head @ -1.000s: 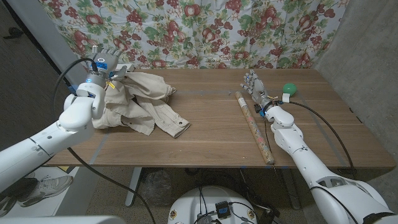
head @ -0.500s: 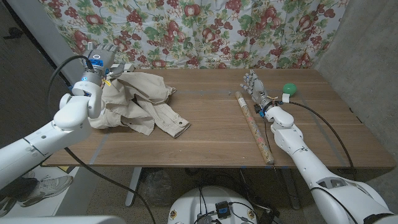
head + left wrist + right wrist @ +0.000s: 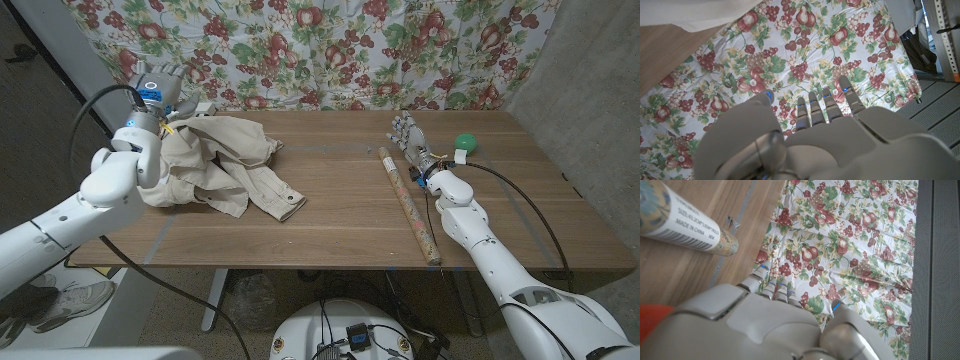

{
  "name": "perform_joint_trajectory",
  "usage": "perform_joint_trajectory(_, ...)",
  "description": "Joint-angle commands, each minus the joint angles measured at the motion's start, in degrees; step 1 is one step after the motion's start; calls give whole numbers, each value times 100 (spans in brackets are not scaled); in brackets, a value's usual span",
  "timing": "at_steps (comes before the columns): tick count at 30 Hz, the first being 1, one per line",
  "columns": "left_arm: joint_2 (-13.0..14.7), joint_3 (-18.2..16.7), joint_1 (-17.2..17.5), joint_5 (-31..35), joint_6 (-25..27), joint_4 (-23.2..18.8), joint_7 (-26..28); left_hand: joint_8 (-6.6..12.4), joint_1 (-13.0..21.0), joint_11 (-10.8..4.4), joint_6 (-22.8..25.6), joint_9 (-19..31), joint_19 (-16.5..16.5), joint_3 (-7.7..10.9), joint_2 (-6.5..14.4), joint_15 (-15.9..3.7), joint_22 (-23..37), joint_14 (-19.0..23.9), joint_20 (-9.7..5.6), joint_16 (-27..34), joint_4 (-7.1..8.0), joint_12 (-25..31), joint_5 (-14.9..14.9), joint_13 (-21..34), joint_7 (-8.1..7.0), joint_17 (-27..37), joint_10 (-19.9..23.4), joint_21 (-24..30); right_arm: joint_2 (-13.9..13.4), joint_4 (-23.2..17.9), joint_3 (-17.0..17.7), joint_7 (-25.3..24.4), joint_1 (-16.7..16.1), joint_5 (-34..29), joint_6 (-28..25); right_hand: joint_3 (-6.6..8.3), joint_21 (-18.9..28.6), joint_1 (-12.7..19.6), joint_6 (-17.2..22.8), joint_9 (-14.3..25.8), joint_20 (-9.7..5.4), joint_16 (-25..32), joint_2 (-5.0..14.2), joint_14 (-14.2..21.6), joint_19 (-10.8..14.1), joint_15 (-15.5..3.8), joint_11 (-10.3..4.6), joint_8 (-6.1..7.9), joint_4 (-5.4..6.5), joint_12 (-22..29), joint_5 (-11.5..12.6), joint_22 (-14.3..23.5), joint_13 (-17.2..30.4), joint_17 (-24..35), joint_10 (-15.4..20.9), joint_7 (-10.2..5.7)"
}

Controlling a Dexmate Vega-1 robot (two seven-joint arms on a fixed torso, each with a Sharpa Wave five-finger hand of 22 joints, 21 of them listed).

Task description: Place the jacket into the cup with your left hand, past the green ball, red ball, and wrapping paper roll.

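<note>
**Jacket heaped on the desk's left end**

The wrapping paper roll (image 3: 407, 203) lies beside the empty right robot hand (image 3: 409, 136), fingers extended. The jacket (image 3: 218, 163) is crumpled on the desk (image 3: 340, 215). Farther back, the left robot hand (image 3: 160, 85) hovers spread, far from the green ball (image 3: 465, 144).

The palm of the left hand (image 3: 810, 142) occupies the lower part of the frame, fingers (image 3: 829, 107) extended and slightly apart, holding nothing. Beyond the fingertips hangs a floral fruit-print curtain (image 3: 805, 55). A strip of wooden desk (image 3: 665, 47) borders a pale edge of the jacket (image 3: 695, 12).
</note>
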Motion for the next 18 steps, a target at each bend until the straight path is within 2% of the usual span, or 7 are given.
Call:
perform_joint_trajectory(1, 51, -128, 27, -222, -103, -58, 159, 40, -73, 25, -19, -4, -38, -37, 19, -32, 14, 47, 24, 33, -5, 25, 39, -9, 35, -8, 8, -48, -17, -146, 11, -63, -97, -27, -73, -31, 14, 31, 6, 29, -36, -13, 115, -11, 11, 7, 28, -13, 0, 1, 33, 33, 18, 11, -30, 17)
perform_joint_trajectory(4, -5, -227, 57, -400, -199, -66, 245, 44, -83, 29, -12, -14, -37, -44, 24, -30, 15, 49, 24, 33, -12, 29, 44, -18, 53, -19, 14, -59, -29, -231, 32, -103, -159, -26, -106, -31, 14, 32, 5, 29, -39, -13, 117, -11, 10, 7, 26, -13, 0, 0, 34, 33, 18, 11, -33, 17)
perform_joint_trajectory(9, 40, -193, 36, -363, -145, -143, 224, 42, -104, 29, -23, -32, -33, -56, 33, -38, 16, 64, 24, 37, -24, 38, 54, -37, 78, -39, 29, -81, -64, -359, 50, -155, -248, -56, -136, -32, 15, 33, 2, 29, -34, -14, 119, -13, 12, 7, 24, -14, 1, 2, 34, 33, 18, 11, -28, 16)
perform_joint_trajectory(11, 13, -331, 102, -582, -299, -164, 261, 42, -114, 30, -26, -41, -32, -63, 37, -37, 17, 68, 24, 38, -29, 40, 59, -46, 86, -49, 30, -92, -75, -406, 61, -173, -279, -60, -154, -32, 15, 33, 2, 29, -35, -13, 119, -11, 12, 8, 23, -14, 1, 1, 34, 33, 18, 11, -30, 18)
perform_joint_trajectory(12, 61, -178, 43, -327, -122, -197, 237, 41, -118, 30, -28, -44, -31, -65, 38, -40, 17, 71, 24, 38, -30, 39, 60, -49, 86, -51, 28, -96, -79, -429, 67, -178, -294, -57, -165, -32, 14, 33, 4, 29, -37, -12, 120, -10, 11, 6, 23, -14, 1, 1, 35, 33, 18, 11, -30, 18)
perform_joint_trajectory(18, 56, -372, 188, -529, -141, -348, 227, 43, -135, 42, -32, -61, -28, -76, 47, -47, 18, 78, 24, 39, -40, 50, 69, -66, 111, -68, 51, -116, -82, -479, 88, -163, -338, -27, -178, -33, 15, 33, 5, 29, -34, -12, 121, -10, 14, 7, 22, -13, 1, 2, 35, 33, 18, 11, -28, 16)
